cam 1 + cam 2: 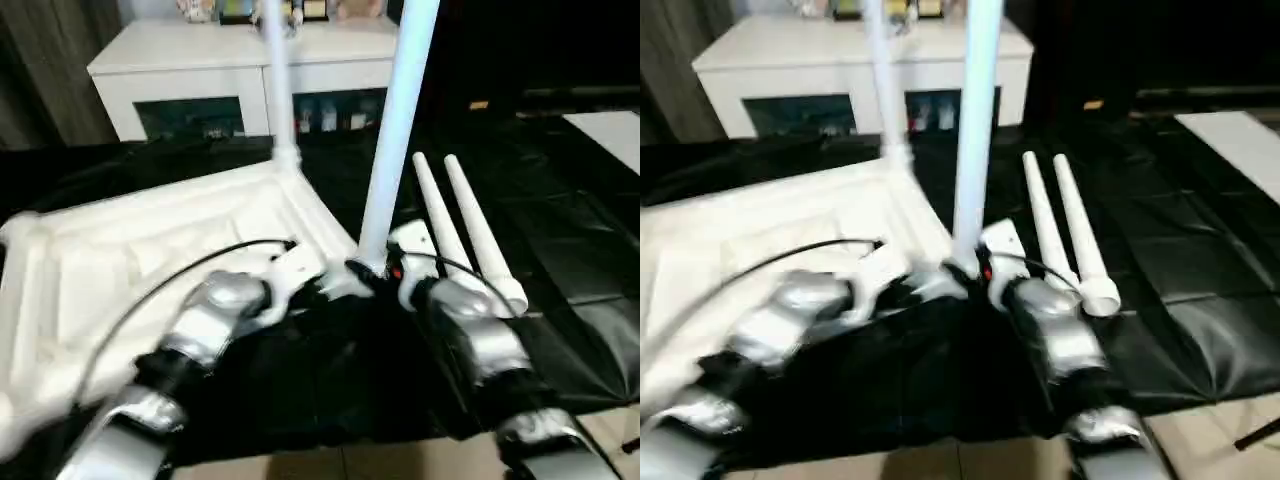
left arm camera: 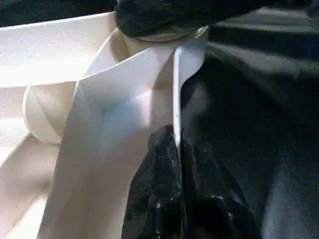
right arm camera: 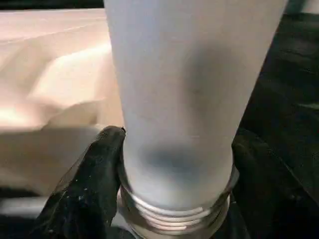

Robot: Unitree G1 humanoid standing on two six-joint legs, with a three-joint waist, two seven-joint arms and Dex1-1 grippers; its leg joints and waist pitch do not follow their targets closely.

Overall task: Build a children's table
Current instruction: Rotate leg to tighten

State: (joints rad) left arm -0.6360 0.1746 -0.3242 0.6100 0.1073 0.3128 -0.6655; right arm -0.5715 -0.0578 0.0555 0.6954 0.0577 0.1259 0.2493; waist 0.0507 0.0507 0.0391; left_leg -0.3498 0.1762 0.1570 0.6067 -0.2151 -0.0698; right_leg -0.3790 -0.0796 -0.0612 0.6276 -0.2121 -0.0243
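Observation:
The children's table top (image 1: 130,250) lies upside down on the black cloth, ribs facing up. One white leg (image 1: 277,90) stands upright in its far corner socket. A second leg (image 1: 395,150) stands upright at the near right corner, its threaded end (image 3: 174,219) showing just above the socket. My right gripper (image 3: 177,137) has a black finger on each side of that leg's base. My left gripper (image 2: 175,137) is shut on the thin rim wall (image 2: 175,89) of the table top beside that corner. Two loose legs (image 1: 470,230) lie side by side to the right.
A white cabinet with dark glass doors (image 1: 200,60) stands behind the work. A flat white board (image 1: 610,130) lies at the far right. The black cloth (image 1: 560,230) covers the surface to its front edge, where light flooring (image 1: 400,460) shows.

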